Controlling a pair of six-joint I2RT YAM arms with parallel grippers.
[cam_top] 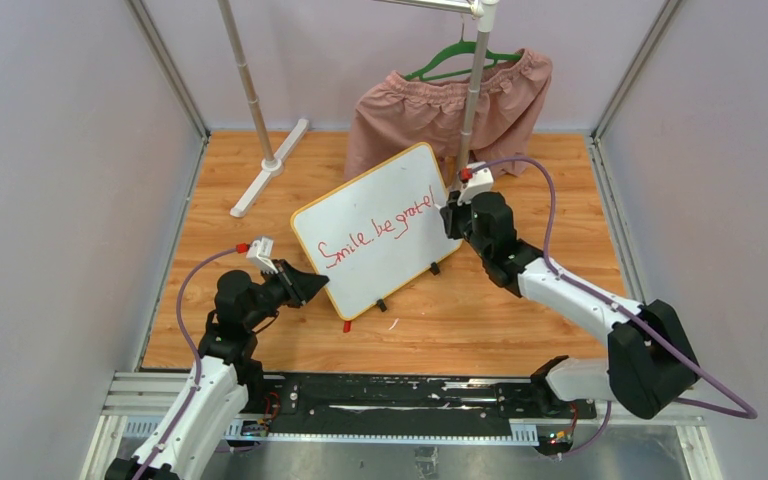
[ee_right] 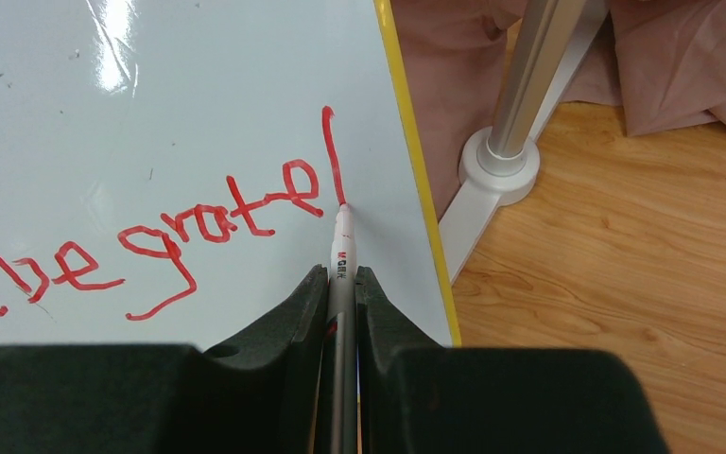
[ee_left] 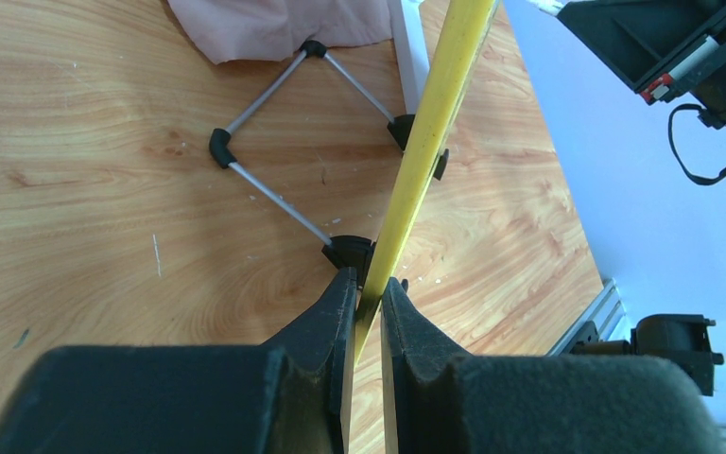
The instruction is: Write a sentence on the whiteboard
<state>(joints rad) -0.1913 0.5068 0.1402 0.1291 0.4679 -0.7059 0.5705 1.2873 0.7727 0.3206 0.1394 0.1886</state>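
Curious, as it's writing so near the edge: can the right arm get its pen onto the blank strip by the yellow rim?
Probably yes: the right gripper holds the marker tip on the whiteboard beside that strip, nothing between. It is narrow, though.

- The whiteboard (cam_top: pixel 377 215) stood tilted across the middle of the bench (cam_top: pixel 520 330), blocking only the central path from front to back.
- Just behind its right edge, a rack post (ee_right: pixel 529 76) and hanging pink shorts (cam_top: pixel 505 100) crowded the right fingers (ee_right: pixel 293 312) and their pen (ee_right: pixel 341 246).
- Bare wood lay open at the front right and to the left of the board, up to the rack's white foot (cam_top: pixel 272 165).
- Walls (cam_top: pixel 60 200) closed both sides.
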